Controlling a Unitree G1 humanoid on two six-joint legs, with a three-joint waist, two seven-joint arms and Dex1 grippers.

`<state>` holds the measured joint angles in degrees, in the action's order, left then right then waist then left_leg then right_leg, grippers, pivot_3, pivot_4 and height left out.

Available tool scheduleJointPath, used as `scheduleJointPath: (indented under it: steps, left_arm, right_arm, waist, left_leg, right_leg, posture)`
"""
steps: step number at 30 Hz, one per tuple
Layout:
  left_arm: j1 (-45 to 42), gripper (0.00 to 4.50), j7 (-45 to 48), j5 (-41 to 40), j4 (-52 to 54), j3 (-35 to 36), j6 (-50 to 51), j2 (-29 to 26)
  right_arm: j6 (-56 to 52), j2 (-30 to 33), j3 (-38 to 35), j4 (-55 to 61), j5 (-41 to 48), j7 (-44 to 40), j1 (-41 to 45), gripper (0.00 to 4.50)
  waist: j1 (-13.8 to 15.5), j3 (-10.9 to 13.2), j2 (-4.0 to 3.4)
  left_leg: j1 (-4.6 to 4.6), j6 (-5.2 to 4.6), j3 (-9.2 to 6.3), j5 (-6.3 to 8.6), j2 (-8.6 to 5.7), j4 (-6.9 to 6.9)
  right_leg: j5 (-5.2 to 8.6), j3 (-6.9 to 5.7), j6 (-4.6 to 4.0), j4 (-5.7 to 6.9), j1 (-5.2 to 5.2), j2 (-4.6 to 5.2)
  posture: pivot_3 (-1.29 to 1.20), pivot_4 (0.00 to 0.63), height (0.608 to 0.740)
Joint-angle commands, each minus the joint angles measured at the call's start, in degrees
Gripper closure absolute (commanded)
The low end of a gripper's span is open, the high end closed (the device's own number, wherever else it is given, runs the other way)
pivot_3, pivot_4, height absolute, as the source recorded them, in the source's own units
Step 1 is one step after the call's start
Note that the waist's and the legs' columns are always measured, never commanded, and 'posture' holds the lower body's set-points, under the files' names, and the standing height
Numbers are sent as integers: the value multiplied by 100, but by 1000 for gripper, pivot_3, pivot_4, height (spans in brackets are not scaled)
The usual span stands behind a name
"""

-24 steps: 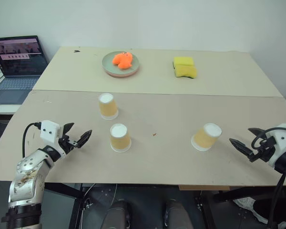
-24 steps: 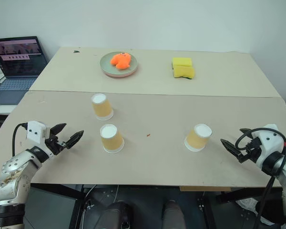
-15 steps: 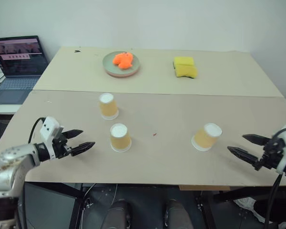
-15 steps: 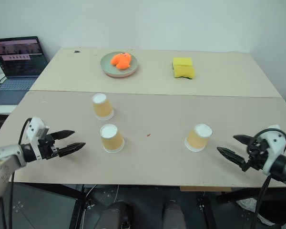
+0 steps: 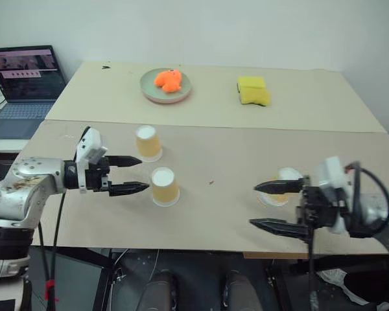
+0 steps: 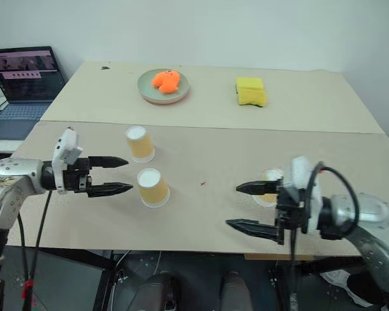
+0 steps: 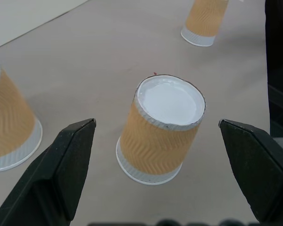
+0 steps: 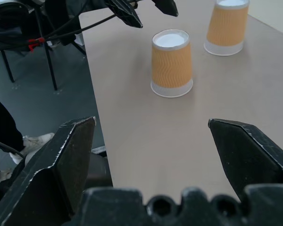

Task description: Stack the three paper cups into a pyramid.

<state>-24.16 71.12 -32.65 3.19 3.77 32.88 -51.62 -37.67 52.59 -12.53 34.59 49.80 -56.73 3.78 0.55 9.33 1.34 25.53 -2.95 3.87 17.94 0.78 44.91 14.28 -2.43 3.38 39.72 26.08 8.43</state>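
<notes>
both hands wide, nothing held
three yellow-orange tapered paper cups (image 5: 164, 186) upside down on desk (image 5: 214, 214): light, crushable; left hand (image 5: 126, 175) should pinch ribbed sides gently.

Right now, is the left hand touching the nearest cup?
Apart. The left wrist view shows the cup standing between the open left hand's fingers, bare table either side.

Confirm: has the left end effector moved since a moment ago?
Yes. The left end effector has swung inward along the table's near edge toward the nearest cup, open, not touching it.
</notes>
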Motion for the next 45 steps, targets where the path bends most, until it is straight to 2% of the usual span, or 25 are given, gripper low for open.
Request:
scheduleJointPath:
  steps: [1, 12, 21, 35, 36, 40, 45]
  left_arm:
    - [142, 36, -4, 191, 314, -83, -384, 112]
    - [514, 36, -126, 309, 583, -186, -608, 317]
    - [151, 36, -372, 696, 158, -314, -989, 693]
    - [-167, 36, -468, 804, -186, -477, -1155, 1242]
    - [-200, 558, -476, 795, -221, -472, -1136, 1271]
    - [-328, 1829, -684, 985, -347, -527, -1089, 1361]
    - [-531, 1829, -658, 1025, -402, -604, -1181, 1525]
  right_arm:
    - [132, -64, 181, 14, -253, 28, -30, 0]
    - [168, -119, -34, -223, -190, -121, 17, 0]
    - [153, -167, -87, -107, -157, -72, -66, 0]
    - [122, -284, -166, -40, -132, 190, -90, 0]
    - [125, -284, -161, -34, -132, 197, -98, 0]
    - [117, -290, -165, -7, -112, 234, -116, 0]
    - [108, -288, -172, -17, -76, 258, -55, 0]
  waist:
    - [15, 0, 0]
    - [11, 1, 1]
    - [12, 1, 1]
    - [11, 1, 2]
    - [11, 1, 2]
    - [12, 1, 2]
    - [15, 1, 2]
  left_leg:
    - [2, 0, 0, 0, -1, 0]
    - [-4, -4, -2, 2, 1, 0]
    - [-4, -4, -2, 2, 0, 0]
    - [-3, -4, -2, 2, -2, 0]
    - [-3, -4, -2, 2, -2, 0]
    - [-3, -4, -2, 2, -2, 0]
    - [-3, -4, -2, 2, -3, 1]
  right_leg:
    - [0, 0, 1, -2, 0, 0]
    - [-1, -1, 1, 7, -2, 1]
    - [-2, -1, 2, 5, -3, 0]
    - [-2, -1, 3, 4, -2, 0]
    - [-2, -2, 3, 4, -2, 0]
    - [-2, -2, 3, 4, -3, 0]
    - [-3, -1, 4, 4, -4, 0]
  posture:
    - [0, 150, 673]
    - [0, 150, 673]
    - [0, 150, 673]
    - [0, 150, 673]
    - [0, 150, 673]
    - [0, 150, 673]
    - [0, 150, 673]
